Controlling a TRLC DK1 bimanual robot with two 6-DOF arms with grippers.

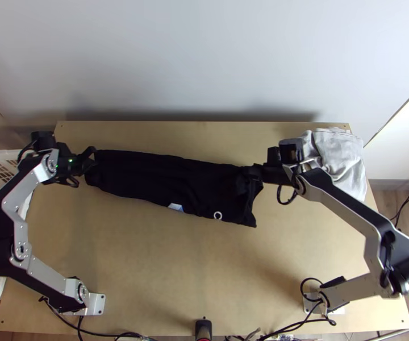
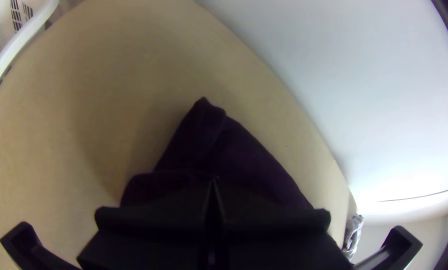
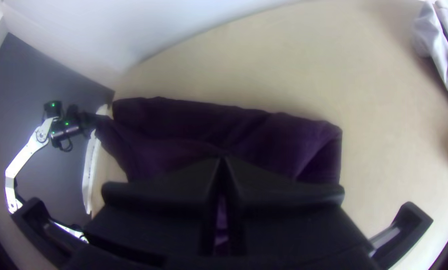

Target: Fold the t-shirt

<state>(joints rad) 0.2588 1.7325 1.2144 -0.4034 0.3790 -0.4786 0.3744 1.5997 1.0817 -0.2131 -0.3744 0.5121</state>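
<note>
Black t-shirt [image 1: 159,177] noted in a long folded strip across the desk [image 1: 147,261]; left end effector [image 1: 92,158] clamped on one end, right end effector [image 1: 246,170] clamped near the other.

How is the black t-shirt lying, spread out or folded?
Folded: the black t-shirt lies in a long, narrow strip on the table, with overlapping layers near one end.
</note>
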